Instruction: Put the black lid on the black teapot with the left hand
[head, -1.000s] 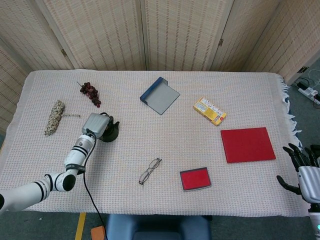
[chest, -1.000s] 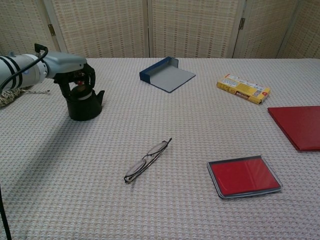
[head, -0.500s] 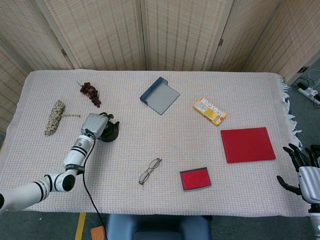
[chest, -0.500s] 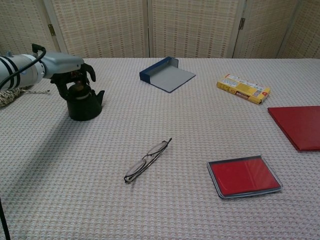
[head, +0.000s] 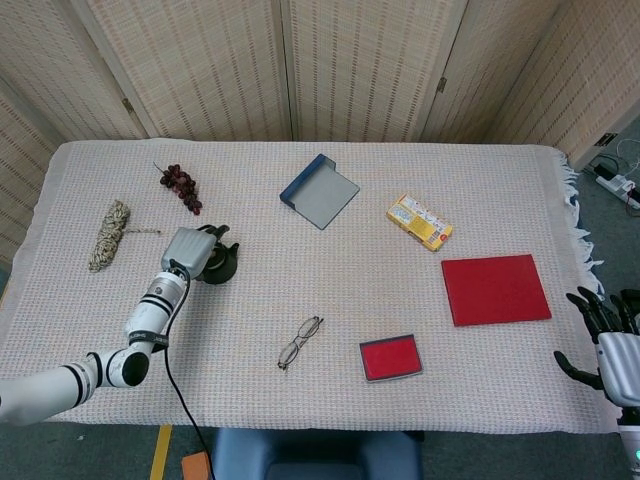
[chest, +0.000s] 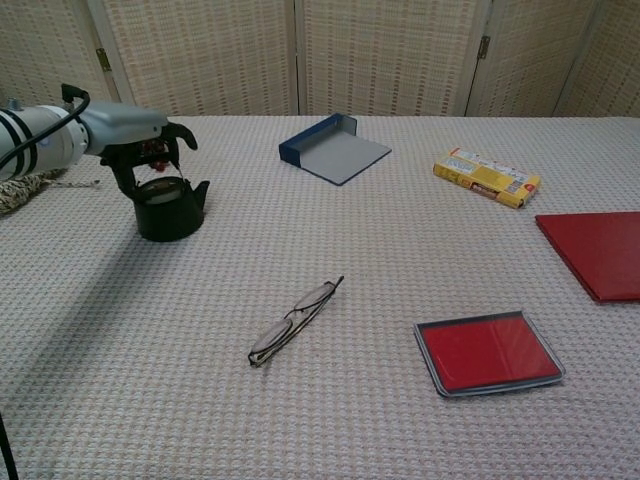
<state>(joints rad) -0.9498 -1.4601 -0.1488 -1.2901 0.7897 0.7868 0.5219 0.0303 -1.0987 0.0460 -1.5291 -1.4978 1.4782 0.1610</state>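
The left robot hand (chest: 150, 150) hovers just above the black teapot (chest: 168, 208) on the table (chest: 400, 260), fingers spread and empty; the lid (chest: 160, 187) appears seated, suggesting a finished placement.

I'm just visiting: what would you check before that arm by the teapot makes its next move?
1. black lid sits on the black teapot: ok, looks seated.
2. left hand holds nothing, fingers apart: ok.
3. Left hand clear of the lid: cannot tell.
4. Teapot upright: ok.
5. right hand beyond the table edge, far from the teapot: ok.
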